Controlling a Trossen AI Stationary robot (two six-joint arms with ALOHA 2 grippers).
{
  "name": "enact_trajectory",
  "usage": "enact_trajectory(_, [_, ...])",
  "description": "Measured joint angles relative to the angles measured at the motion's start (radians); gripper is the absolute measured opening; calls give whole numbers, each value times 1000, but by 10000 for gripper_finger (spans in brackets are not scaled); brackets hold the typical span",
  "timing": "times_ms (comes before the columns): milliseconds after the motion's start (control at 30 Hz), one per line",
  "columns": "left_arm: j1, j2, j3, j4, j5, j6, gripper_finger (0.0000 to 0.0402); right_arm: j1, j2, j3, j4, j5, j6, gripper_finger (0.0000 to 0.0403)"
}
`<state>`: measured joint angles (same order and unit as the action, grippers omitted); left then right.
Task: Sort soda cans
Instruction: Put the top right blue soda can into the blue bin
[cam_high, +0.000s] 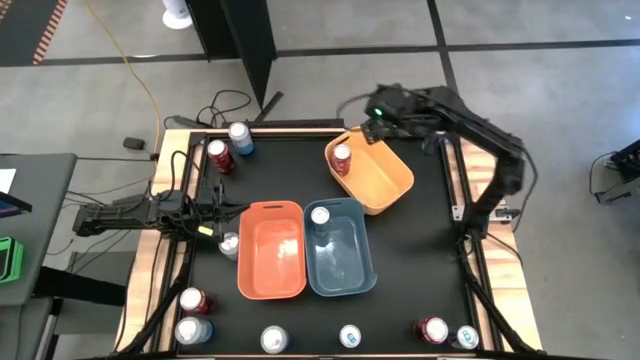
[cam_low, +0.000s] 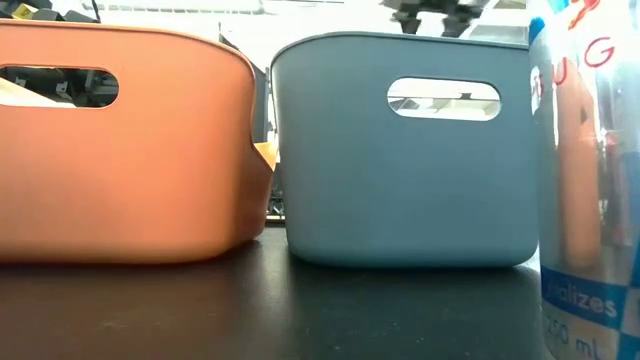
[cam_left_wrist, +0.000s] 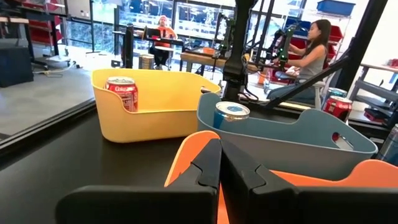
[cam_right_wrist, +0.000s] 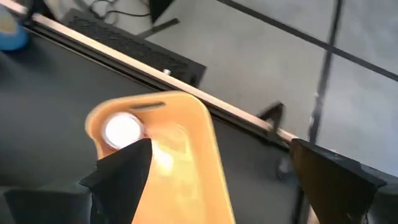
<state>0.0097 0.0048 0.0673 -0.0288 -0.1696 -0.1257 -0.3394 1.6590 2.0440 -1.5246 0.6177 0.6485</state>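
we judge a red can (cam_high: 342, 157) just dropped in the yellow bin (cam_high: 392, 180); right gripper (cam_high: 372, 128) above it, fingers apart; left gripper (cam_left_wrist: 219, 173) pressed together, idle. next we need another loose can (cam_high: 217, 154).

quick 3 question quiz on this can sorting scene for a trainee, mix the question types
1. True or false: the yellow bin holds a red can.
2. Which bin holds no can? A) orange bin B) blue bin C) yellow bin
3. Fill in: the right claw, fingers spread, hangs over the ___ bin; the left claw sits closed beside the orange bin.

Key: 1 true; 2 A; 3 yellow
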Motion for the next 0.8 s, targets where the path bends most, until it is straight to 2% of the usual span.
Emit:
enact_trajectory(167, [0, 0, 0, -1, 0, -3, 0, 63, -157, -197, -37, 65, 171, 397])
enact_trajectory(500, [0, 0, -2, 23, -2, -11, 0, 182, -424, -620, -36, 85, 496, 397])
enact_trajectory(800, [0, 0, -2, 103, -3, 28, 0, 182, -538, -837, -22, 68, 688, 397])
